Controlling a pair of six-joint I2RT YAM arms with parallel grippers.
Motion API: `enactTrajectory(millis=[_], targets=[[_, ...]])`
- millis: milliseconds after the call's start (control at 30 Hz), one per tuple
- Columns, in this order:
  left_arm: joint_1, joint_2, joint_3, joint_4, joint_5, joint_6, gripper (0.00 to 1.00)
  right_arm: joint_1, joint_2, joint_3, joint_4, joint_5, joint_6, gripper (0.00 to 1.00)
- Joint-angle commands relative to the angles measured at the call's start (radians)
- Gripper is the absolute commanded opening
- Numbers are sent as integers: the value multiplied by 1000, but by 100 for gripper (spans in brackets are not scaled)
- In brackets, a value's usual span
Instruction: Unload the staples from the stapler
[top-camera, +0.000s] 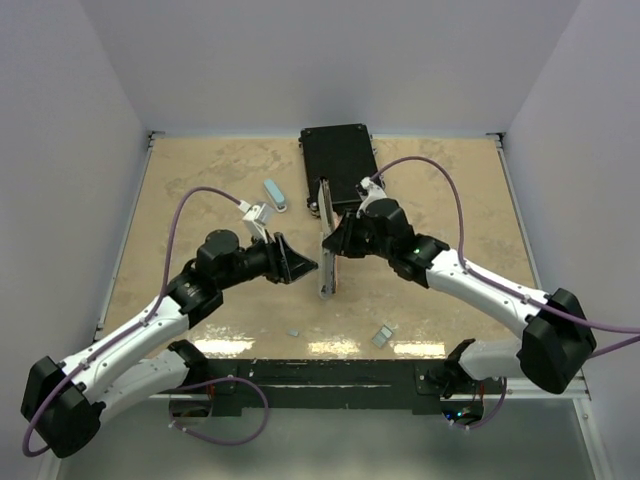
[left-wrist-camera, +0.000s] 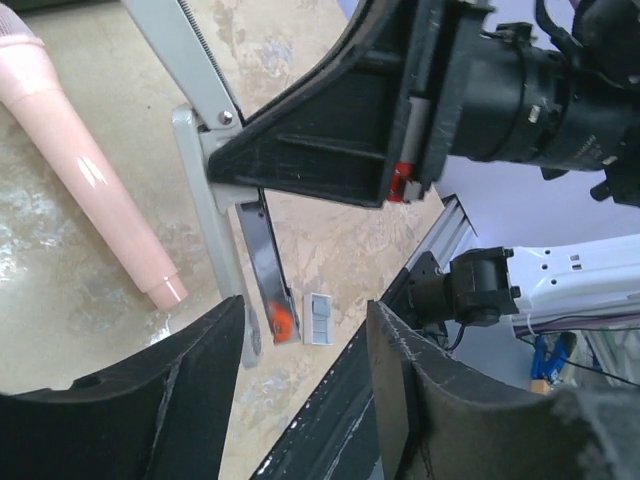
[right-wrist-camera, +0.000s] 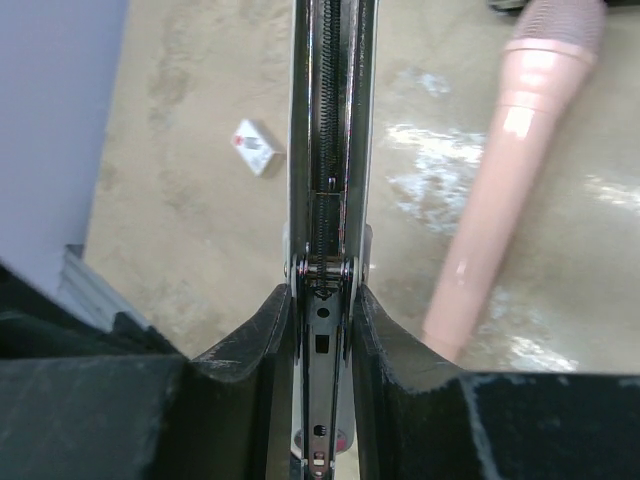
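The stapler (top-camera: 326, 235) stands folded open mid-table, a pink microphone (right-wrist-camera: 505, 180) lying beside the bare metal rail (right-wrist-camera: 330, 150). My right gripper (right-wrist-camera: 322, 295) is shut on that rail near its hinge; from above it (top-camera: 336, 243) comes in from the right. My left gripper (top-camera: 305, 265) sits just left of the stapler, open, with nothing between its fingers (left-wrist-camera: 200, 390). Staples (left-wrist-camera: 318, 320) lie as a small grey block on the table beyond the stapler's black magazine (left-wrist-camera: 262, 265). From above, two grey staples pieces (top-camera: 383, 335) (top-camera: 293, 331) lie near the front edge.
A black box (top-camera: 338, 158) stands at the back centre, right behind the stapler. A small light-blue object (top-camera: 275, 194) lies back left. A small white card with red marks (right-wrist-camera: 253, 146) lies left of the rail. The black front rail (top-camera: 330, 370) borders the table.
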Motion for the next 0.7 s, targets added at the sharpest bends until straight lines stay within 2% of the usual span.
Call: enactTrajectory(millis=[0,33,67,167,300,467,533,667], targets=[[-1,-30,94,-63,-53,106,62,-81,-16,122,-69,108,-83,0],[-1,-29,110,-136,-105,127,71,-124,-16,130,-117,134,-95,0],[-1,-23,132,-172,-134,173,86,-148,-19,145,-140,147,-110,0],[-1,-1,222,-295,-275,267,100,-276,-17,167,-212,162,-167,0],[-1,45,319,-395,-472,353,100,-414,27,204,-287,197,-247,0],[-1,72,327,-442,-757,425,100,-556,157,265,-352,191,-299,0],[0,74,299,-445,-831,434,100,-598,212,274,-358,193,-308,0],[-1,69,289,-470,-846,462,100,-633,317,325,-375,194,-339,0]])
